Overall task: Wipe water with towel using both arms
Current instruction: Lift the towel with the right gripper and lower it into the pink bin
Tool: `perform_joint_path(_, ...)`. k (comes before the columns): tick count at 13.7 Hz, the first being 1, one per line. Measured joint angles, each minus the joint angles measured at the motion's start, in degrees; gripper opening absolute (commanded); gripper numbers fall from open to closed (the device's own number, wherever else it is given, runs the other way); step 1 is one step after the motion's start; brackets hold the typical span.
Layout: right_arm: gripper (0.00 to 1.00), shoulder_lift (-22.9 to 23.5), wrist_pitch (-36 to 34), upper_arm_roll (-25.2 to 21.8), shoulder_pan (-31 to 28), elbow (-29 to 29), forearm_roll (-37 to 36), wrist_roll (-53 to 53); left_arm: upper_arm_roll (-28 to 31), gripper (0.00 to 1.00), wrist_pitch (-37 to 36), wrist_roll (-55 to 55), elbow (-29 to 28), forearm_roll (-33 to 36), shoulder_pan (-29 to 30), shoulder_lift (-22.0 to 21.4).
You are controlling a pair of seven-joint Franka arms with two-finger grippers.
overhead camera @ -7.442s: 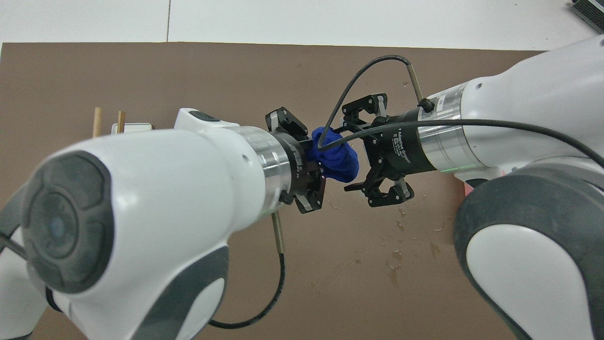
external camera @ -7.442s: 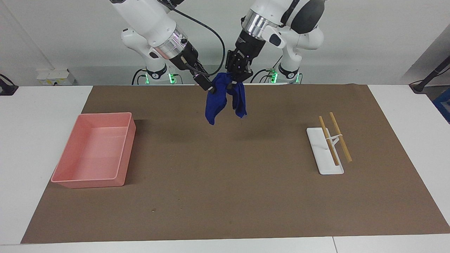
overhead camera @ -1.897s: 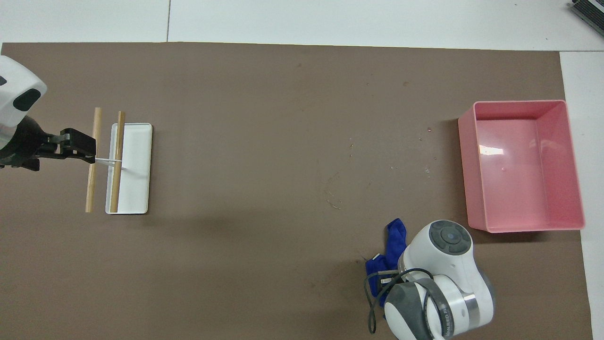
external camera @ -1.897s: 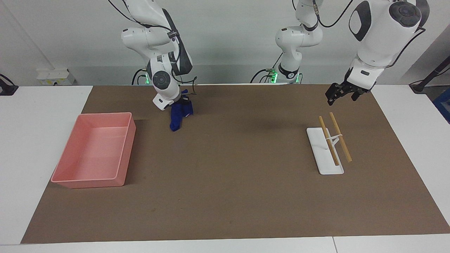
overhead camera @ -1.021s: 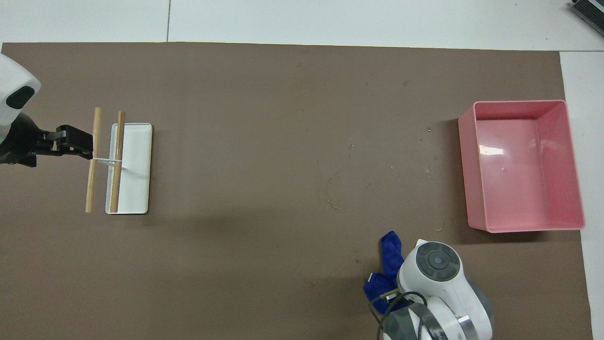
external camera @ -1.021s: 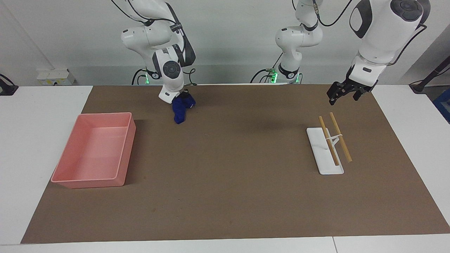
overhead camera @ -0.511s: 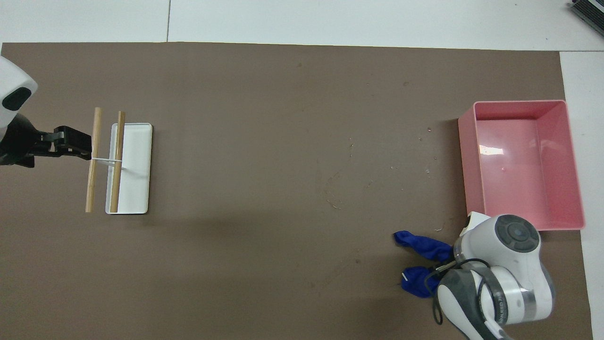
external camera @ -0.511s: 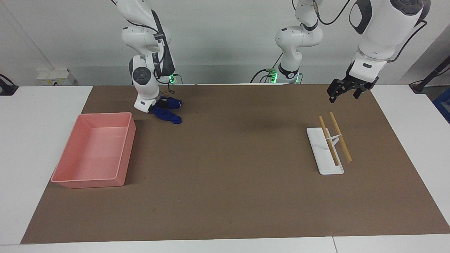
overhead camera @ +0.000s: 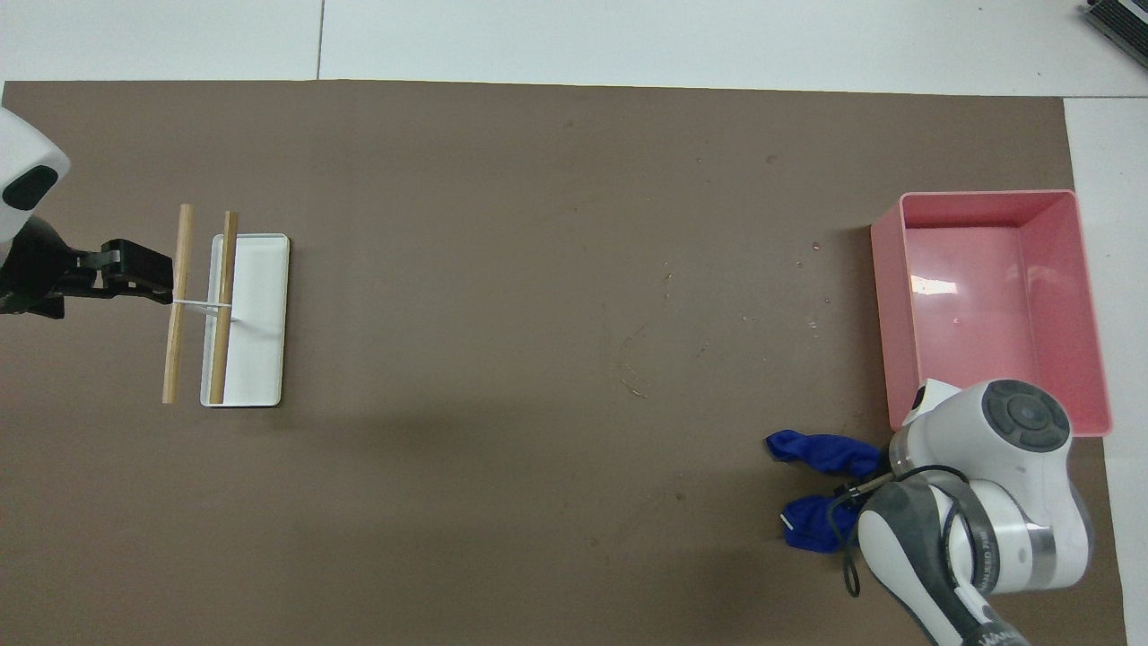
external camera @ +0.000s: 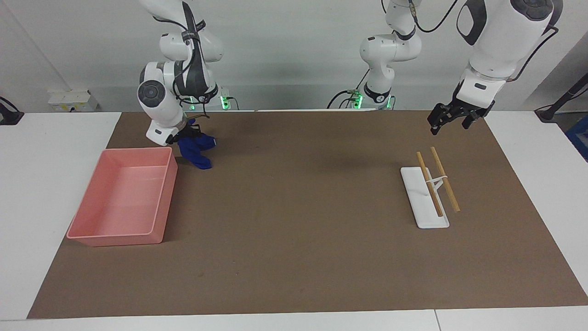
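I have the towel [external camera: 196, 148] pinched in my right hand [external camera: 186, 134], which is closed on it and sits low over the brown mat [external camera: 303, 220], close by the corner of the pink tray [external camera: 120, 197] that lies nearest the robots; the cloth hangs in two bunched lobes with its lower end on or just above the mat, I cannot tell which. My left hand [external camera: 448, 120] waits with its fingers spread wide and nothing in them, up over the mat near the wooden sticks [external camera: 437, 180] on the white rack [external camera: 423, 202] at its own end of the counter. From overhead I make out scattered water droplets [overhead camera: 744, 314] on the mat, farther from the robots than the towel and toward the middle. To do this move well I would lift the cloth over the side of the pink tray, let it go inside, and steer clear of the tray wall so the wrist does not knock it
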Motion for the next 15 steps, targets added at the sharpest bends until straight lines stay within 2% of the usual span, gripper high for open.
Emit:
perform_joint_path(3,0.00,-5.0,-13.7,-0.1,-0.4,10.4,0.0,2.9,0.0,1.00,0.0,0.0,0.0,0.0,0.0,0.0)
perform_joint_path(4,0.00,-5.3,-16.5,-0.1,-1.3,14.3,0.0,3.0,0.0,1.00,0.0,0.0,0.0,0.0,0.0,0.0)
perform_joint_path(6,0.00,-3.7,-17.6,-0.1,-4.3,20.1,-0.2,3.0,0.0,1.00,0.0,0.0,0.0,0.0,0.0,0.0)
perform_joint_path(8,0.00,-0.8,-13.5,-0.2,-7.5,22.8,-1.3,2.1,0.0,1.00,0.0,0.0,0.0,0.0,0.0,0.0)
perform_joint_path(11,0.00,4.5,-5.4,-0.3,-11.1,23.4,-1.9,-2.2,0.0,1.00,0.0,0.0,0.0,0.0,0.0,0.0)
perform_joint_path(13,0.00,8.8,0.9,-0.3,-12.0,24.3,-2.1,-2.6,0.0,1.00,0.0,0.0,0.0,0.0,0.0,0.0)
perform_joint_path(15,0.00,14.7,3.0,-0.3,-12.5,28.0,-3.1,-2.6,0.0,1.00,0.0,0.0,0.0,0.0,0.0,0.0)
